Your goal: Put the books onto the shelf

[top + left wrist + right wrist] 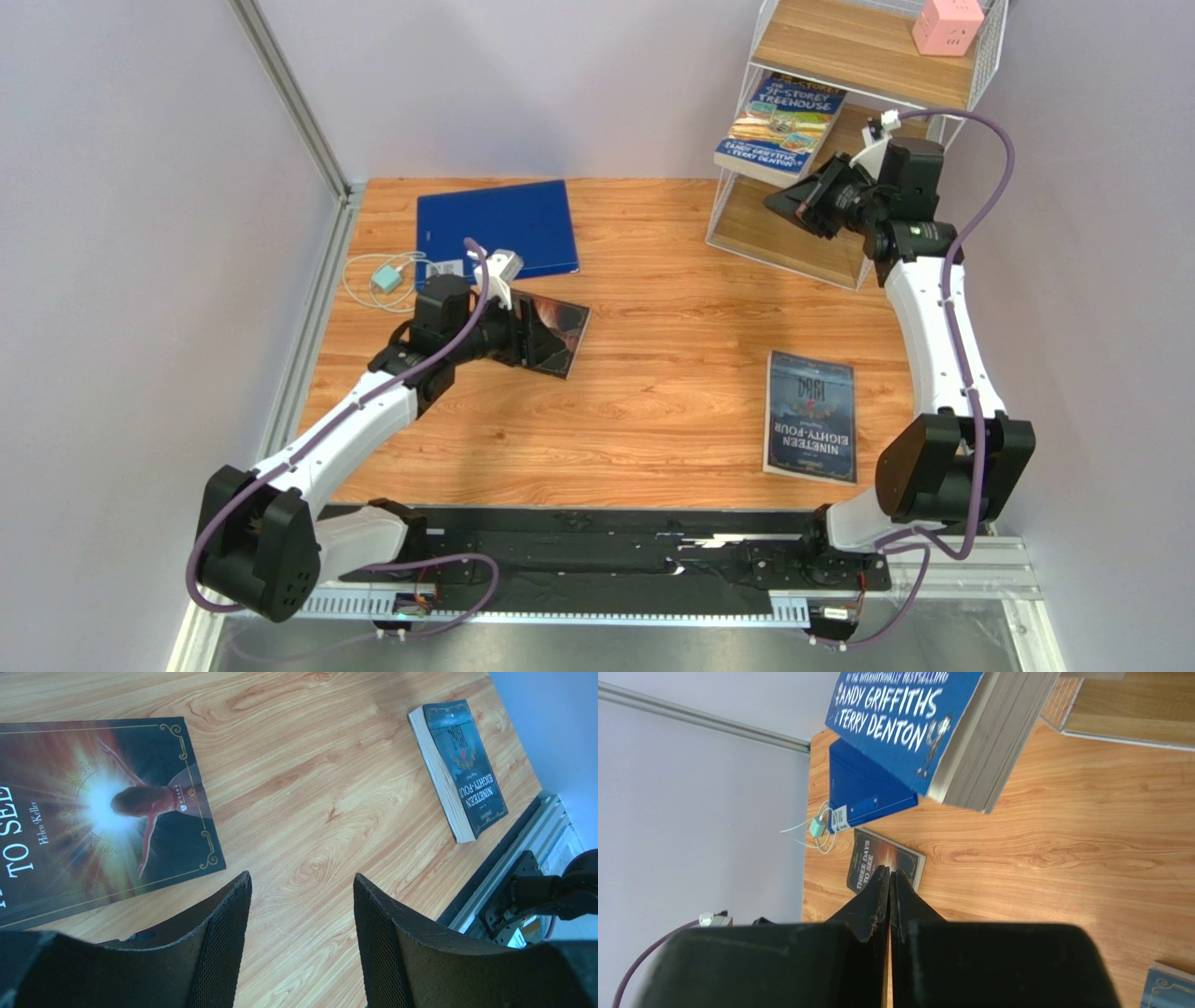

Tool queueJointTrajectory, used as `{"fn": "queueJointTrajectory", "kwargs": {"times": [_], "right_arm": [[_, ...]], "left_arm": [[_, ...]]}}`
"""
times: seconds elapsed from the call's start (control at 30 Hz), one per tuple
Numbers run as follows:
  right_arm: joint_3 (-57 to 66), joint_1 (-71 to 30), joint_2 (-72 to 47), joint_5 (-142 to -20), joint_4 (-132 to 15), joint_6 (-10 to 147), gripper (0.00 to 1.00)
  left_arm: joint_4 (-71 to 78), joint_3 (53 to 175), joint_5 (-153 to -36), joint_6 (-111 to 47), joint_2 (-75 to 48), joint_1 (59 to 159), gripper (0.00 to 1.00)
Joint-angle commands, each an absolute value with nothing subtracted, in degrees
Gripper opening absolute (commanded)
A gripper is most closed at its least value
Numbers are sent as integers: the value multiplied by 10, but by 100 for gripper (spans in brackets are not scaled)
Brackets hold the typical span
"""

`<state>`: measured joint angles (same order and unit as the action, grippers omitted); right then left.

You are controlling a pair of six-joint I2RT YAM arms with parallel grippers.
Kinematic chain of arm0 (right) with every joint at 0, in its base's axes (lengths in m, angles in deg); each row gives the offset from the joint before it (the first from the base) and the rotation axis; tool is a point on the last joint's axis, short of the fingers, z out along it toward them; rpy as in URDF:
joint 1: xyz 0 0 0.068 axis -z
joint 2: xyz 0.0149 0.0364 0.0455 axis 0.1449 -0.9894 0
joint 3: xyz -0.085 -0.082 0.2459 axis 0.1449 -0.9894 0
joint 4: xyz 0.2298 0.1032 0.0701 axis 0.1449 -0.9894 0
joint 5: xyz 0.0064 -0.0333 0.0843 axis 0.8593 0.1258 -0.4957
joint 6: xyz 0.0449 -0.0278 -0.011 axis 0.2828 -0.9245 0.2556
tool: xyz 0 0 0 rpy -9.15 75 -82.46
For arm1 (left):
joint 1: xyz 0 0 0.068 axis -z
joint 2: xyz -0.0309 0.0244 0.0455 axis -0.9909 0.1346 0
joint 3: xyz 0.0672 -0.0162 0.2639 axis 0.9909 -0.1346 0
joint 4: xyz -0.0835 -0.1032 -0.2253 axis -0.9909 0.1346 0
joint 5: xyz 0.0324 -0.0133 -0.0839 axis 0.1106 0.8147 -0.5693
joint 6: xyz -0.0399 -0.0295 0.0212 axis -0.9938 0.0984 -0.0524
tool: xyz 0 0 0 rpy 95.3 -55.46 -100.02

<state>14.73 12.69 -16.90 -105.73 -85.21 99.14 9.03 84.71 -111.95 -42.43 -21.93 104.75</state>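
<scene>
The white wire shelf (pixel 919 84) stands at the back right. A stack of books (pixel 780 126) with the Treehouse cover on top lies on its middle board and overhangs the front edge; its blue front cover (pixel 927 714) fills the top of the right wrist view. My right gripper (pixel 777 200) (pixel 889 875) is shut and empty, just below and in front of that stack. The dark "Three Days to See" book (pixel 568 325) (pixel 98 812) lies flat on the table. My left gripper (pixel 530 333) (pixel 302 889) hovers open by its corner, over bare wood. "Nineteen Eighty-Four" (pixel 811 415) (pixel 463 766) lies at the near right.
A large blue binder (pixel 498 228) (pixel 868 787) lies at the back of the table, with a small teal device and cable (pixel 386 277) to its left. A pink cube (pixel 947 25) sits on the shelf's top board. A metal rail (pixel 337 182) runs along the left wall.
</scene>
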Motion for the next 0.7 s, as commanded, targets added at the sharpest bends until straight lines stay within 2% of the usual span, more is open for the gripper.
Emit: {"fn": "queueJointTrajectory", "kwargs": {"times": [0.0,0.67], "right_arm": [[182,119,-195,-1010,-858,965,0],[310,96,-298,-919,-869,958,0]], "left_arm": [[73,844,-1127,-420,-228,1049,61],[89,846,-1121,-409,-233,1049,61]]}}
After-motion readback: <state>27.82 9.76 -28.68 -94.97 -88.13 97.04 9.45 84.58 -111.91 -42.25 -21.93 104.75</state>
